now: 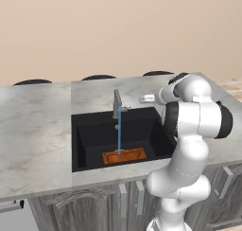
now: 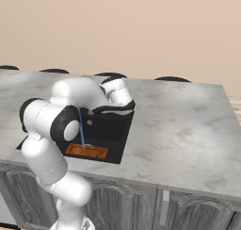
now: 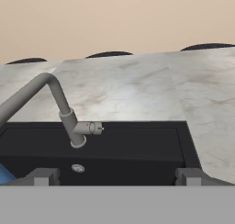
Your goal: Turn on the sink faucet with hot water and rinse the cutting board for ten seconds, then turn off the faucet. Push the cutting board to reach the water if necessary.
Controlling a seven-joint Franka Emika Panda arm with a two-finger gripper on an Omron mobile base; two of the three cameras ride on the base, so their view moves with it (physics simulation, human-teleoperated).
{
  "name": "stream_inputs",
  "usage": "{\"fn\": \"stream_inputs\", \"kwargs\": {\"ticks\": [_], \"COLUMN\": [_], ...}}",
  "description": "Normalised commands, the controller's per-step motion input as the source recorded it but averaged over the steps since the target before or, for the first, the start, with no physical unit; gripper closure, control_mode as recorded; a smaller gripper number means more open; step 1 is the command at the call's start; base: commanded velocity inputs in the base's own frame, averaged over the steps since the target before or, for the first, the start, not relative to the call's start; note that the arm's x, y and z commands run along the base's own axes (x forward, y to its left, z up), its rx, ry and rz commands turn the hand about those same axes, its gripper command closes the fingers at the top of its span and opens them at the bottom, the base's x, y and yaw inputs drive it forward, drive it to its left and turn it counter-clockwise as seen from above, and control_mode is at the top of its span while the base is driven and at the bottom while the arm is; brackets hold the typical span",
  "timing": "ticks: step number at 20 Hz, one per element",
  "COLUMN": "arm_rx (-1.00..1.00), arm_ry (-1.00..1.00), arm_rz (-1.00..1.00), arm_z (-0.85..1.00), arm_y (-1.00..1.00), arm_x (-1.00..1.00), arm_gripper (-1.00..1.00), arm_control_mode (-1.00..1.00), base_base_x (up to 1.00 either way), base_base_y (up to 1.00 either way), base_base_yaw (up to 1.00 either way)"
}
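The black sink is set in the marble counter. At its back edge stands the grey faucet, and a thin blue stream of water falls from the spout onto the orange-brown cutting board lying flat on the basin floor. My gripper hovers over the sink's back right rim, to the right of the faucet and apart from it. In the hand view the faucet and its side lever lie ahead of the gripper, which is open with nothing between its fingertips. The right base view shows the cutting board and the water beside my arm.
Marble counter spreads wide to both sides of the sink and behind it. Dark round stool tops line the counter's far edge. Grey cabinet fronts run below the near edge.
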Motion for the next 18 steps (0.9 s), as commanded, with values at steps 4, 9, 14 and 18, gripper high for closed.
{"fn": "stream_inputs", "kwargs": {"ticks": [4,9,14,18], "arm_rx": [0.0,0.0,0.0,0.01], "arm_ry": [0.0,0.0,0.0,0.0], "arm_rz": [0.0,0.0,0.0,0.0], "arm_z": [0.0,0.0,0.0,0.0], "arm_y": [0.0,0.0,0.0,0.0], "arm_x": [0.0,0.0,0.06,0.46], "arm_gripper": [-1.0,-1.0,-1.0,-1.0], "arm_control_mode": [-1.0,-1.0,-1.0,-1.0], "base_base_x": [0.0,0.0,0.0,0.0], "base_base_y": [0.0,0.0,0.0,0.0], "base_base_yaw": [0.0,0.0,0.0,0.0]}}
